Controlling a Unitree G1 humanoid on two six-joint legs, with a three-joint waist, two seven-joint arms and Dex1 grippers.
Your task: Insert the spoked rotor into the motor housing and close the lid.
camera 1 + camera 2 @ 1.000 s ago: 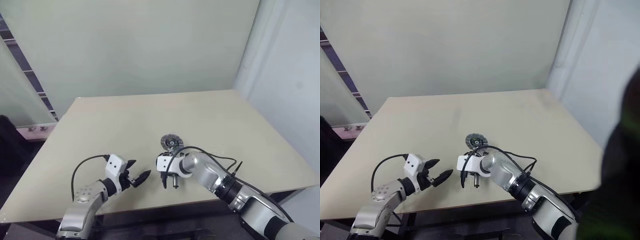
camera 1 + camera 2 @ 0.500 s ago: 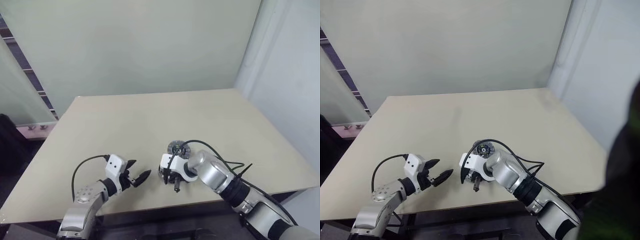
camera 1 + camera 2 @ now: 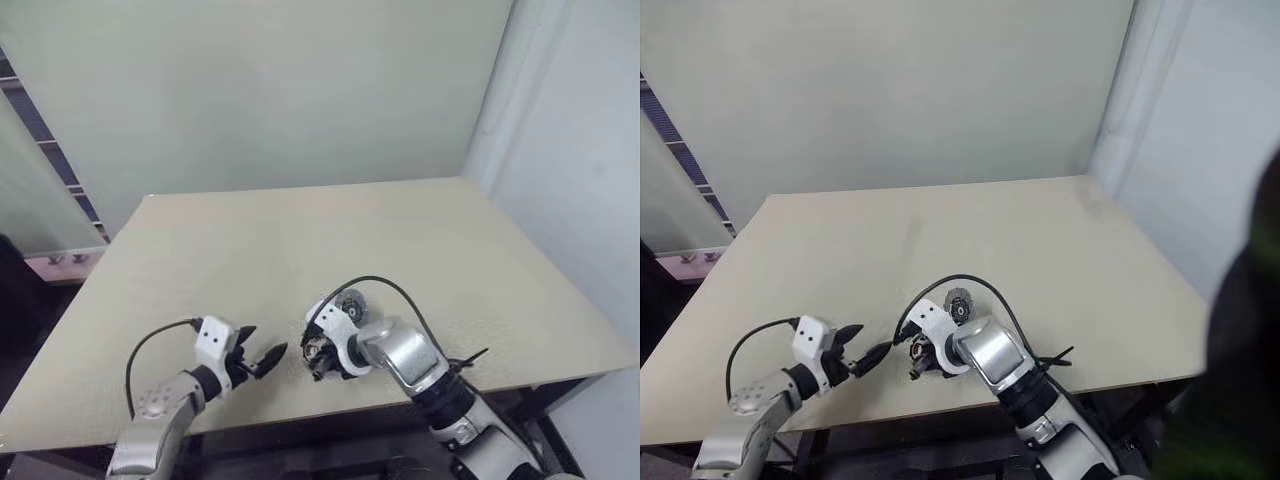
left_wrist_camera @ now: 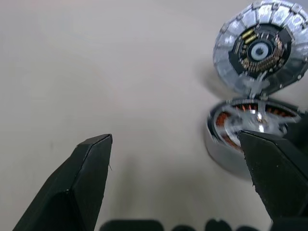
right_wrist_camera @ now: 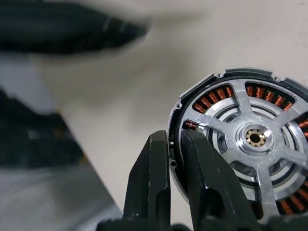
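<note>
- Right gripper (image 5: 175,139): black fingers clamped on the edge of the motor housing (image 5: 216,94), a round silver-rimmed metal disc with a ring of copper windings. One finger is outside the rim, the other just inside it.
- Spoked rotor (image 5: 255,137), a bright silver wheel with a brass-coloured hub: it lies within the housing rim, spokes over the windings. Judged seated or nearly so; depth cannot be told.
- Housing sits near the front edge of the beige table (image 3: 300,240), between the two grippers. Cannot tell whether its underside touches the tabletop.
- Left gripper (image 4: 174,139): fingers spread wide and empty, aimed at the housing and apart from it.
- Lid (image 4: 260,50), a round disc with a segmented silver rim and dark centre: on the table just beyond the housing, untouched.
- Orientation: the housing is a flat disc with no long axis, so the hub line is the one that matters. The open face looks back along the right fingers. From the left wrist it shows as a shallow ellipse, face up and somewhat tilted.
- The lid shows its dark face nearly round, so it is not parallel to the housing.
- Step in hand (judgement): steady the housing for closing.
- To do it well: keep the rim pinch firm and level the face. Bring the lid coaxial with the hub before lowering, and keep the inner finger out of the lid's path.
</note>
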